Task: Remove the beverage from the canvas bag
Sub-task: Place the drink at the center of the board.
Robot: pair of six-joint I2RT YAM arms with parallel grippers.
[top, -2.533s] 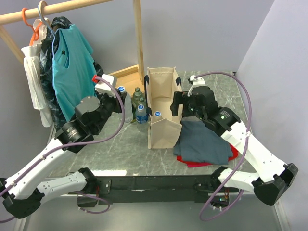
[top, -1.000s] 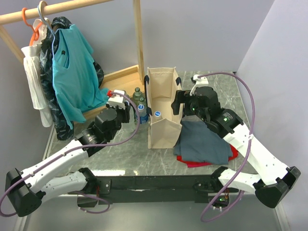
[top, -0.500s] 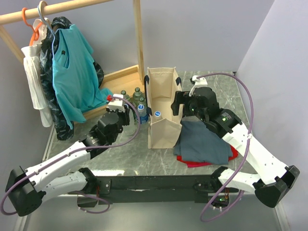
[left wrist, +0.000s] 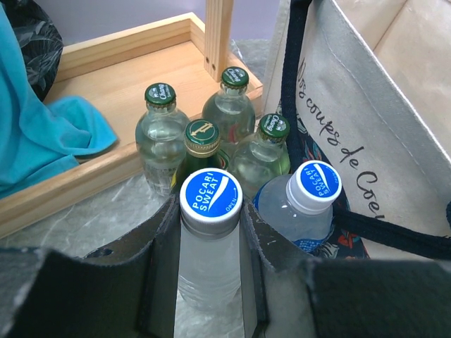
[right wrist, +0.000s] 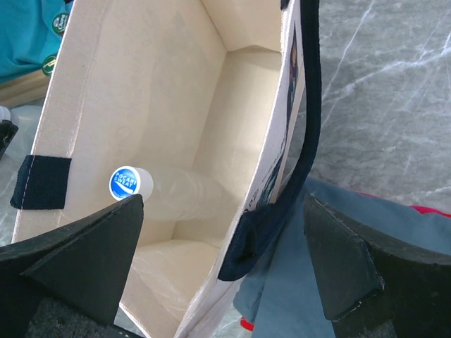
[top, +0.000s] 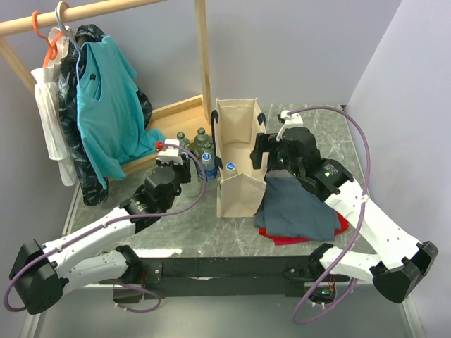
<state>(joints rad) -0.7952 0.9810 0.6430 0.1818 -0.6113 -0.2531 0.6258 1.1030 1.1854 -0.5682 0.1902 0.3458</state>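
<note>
- Left hand (left wrist: 209, 211): closed on an upright Pocari Sweat bottle (left wrist: 211, 197), one finger flat against each side below the blue cap. This gripped bottle stands outside the canvas bag (top: 236, 197), just off its left wall.
- Near the gripped bottle: a second capped Pocari bottle (left wrist: 315, 184) next to the bag's printed side, and four small glass bottles (left wrist: 232, 105) with green caps clustered behind, by the wooden rack base (left wrist: 106, 77).
- Right hand (right wrist: 223, 199): fingers spread wide, gripping nothing. The bag's right wall and its navy handle (right wrist: 310, 105) lie between them, at the rim.
- Bag stands upright and open on the desk (top: 183, 225). One Pocari bottle (right wrist: 169, 196) is inside, upright, near the left wall.
- Grey-blue cloth (top: 296, 208) lies over a red cloth (top: 342, 224), against the bag's right side.
</note>
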